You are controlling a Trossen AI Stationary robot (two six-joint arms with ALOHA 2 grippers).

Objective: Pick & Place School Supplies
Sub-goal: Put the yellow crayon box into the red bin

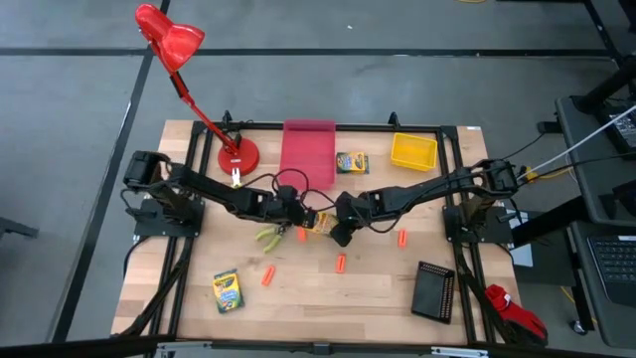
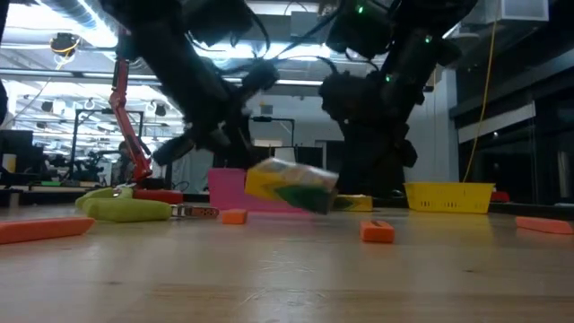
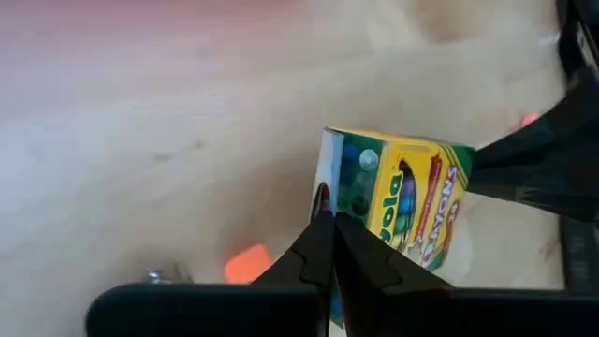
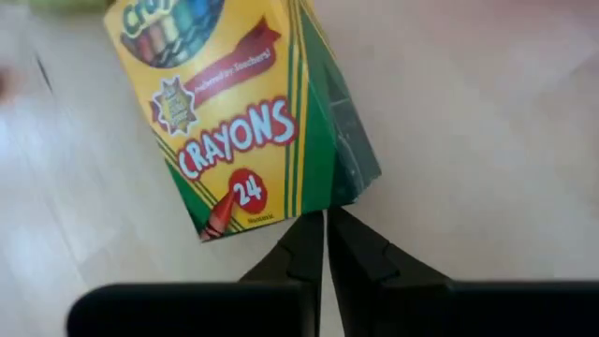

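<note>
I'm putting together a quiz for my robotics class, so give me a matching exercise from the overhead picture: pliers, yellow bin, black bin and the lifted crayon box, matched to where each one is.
Things:
1. pliers
2. yellow bin
3. black bin
4. lifted crayon box

Places, as seen in the high view:
A. bottom right of the table
B. off the wood, between the left hand and the right hand
C. top right of the table
D. lying on the wood, just left of centre

Pairs: 1-D, 2-C, 3-A, 4-B
</note>
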